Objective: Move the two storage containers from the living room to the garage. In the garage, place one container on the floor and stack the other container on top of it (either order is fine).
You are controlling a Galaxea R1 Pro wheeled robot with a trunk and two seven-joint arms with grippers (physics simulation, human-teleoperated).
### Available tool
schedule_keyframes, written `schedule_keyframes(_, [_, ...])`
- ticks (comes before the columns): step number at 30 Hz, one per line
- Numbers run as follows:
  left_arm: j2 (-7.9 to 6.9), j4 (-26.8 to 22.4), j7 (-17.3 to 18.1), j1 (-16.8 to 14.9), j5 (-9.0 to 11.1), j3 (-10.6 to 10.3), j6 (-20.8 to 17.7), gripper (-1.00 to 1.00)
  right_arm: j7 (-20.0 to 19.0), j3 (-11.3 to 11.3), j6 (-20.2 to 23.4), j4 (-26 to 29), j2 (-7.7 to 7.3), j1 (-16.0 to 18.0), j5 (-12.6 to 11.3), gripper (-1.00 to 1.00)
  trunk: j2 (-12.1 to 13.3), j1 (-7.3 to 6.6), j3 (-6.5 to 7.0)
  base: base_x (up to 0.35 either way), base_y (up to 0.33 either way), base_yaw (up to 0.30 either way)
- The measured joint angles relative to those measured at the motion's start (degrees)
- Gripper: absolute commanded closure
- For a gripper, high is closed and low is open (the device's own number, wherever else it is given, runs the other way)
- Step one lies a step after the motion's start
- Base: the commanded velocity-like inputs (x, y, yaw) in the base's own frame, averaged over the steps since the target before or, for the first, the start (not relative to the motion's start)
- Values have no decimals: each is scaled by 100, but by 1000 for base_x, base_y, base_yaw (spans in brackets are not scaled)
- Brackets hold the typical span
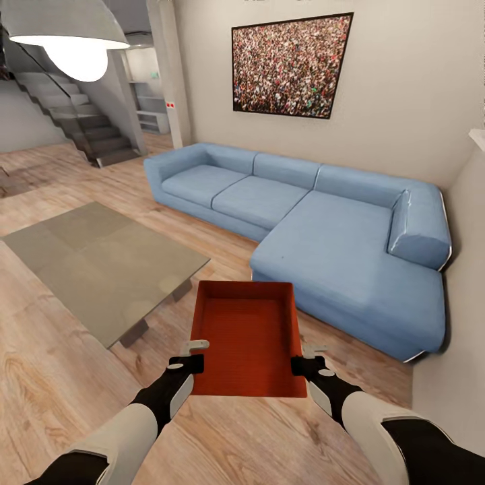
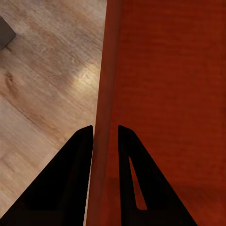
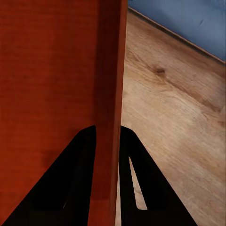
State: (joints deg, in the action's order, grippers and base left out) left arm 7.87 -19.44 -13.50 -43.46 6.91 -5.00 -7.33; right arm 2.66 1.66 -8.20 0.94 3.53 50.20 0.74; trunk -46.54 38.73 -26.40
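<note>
Gripping an orange-red box (image 1: pixel 247 337) at lower centre of the head view, both grippers are closed on its side walls: left gripper (image 1: pixel 193 356) on the left wall, right gripper (image 1: pixel 306 359) on the right. Wood floor (image 1: pixel 60 377) lies beneath; a blue sofa (image 1: pixel 323 236) sits behind, a grey coffee table (image 1: pixel 94 263) at left.

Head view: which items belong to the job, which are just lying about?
Job: orange-red open-topped rectangular storage container, left claw and right claw each clamped on a side wall.
Bystanders: blue corner sofa, grey coffee table, framed crowd picture, white pendant lamp, grey staircase.
</note>
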Motion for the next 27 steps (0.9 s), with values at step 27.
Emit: schedule_keyframes(27, [0, 1, 0, 0, -1, 0, -1, 100, 0, -1, 0, 0, 0, -2, 0, 100, 0, 0, 241, 0, 0, 0])
